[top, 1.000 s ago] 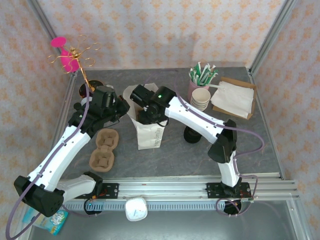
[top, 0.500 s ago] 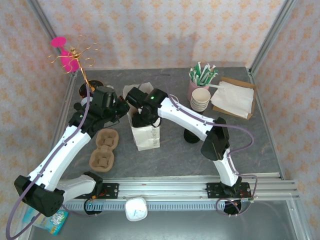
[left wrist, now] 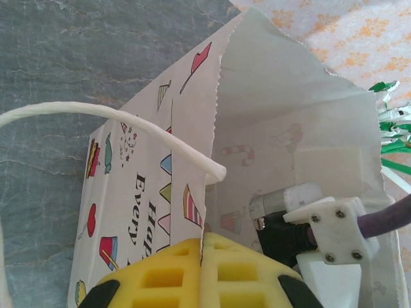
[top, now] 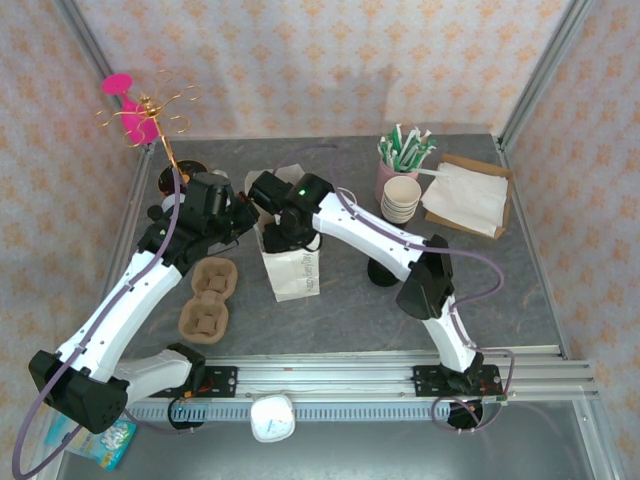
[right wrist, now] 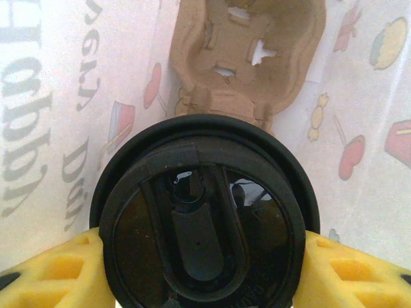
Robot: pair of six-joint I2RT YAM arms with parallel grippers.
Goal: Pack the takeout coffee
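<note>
I take the paper bag as my reference, it stands in the middle of the table with its mouth open upward. The takeout coffee is inside the mouth of this bag, above the bottom and not resting on it. From the right wrist camera I look straight down on its top: a round black plastic lid with a raised rim, a long oval recess across the middle and a small drinking hole at one end of the recess. The lid is glossy and it reflects some light. The cup wall under the lid I cannot see from here.

The right gripper is clamped on the coffee, one yellow finger pressed on each side just under the lid. Directly under the cup, deeper in the bag, lies a brown cardboard cup carrier, and the cup is apart from it. The white walls of the bag, with their printed pictures showing through, stand close around the cup on both sides.

The left gripper is at the rim of the bag, its two yellow fingers pressed together with the paper edge pinched between them. The white cord handle of the bag curves free on the outer side
</note>
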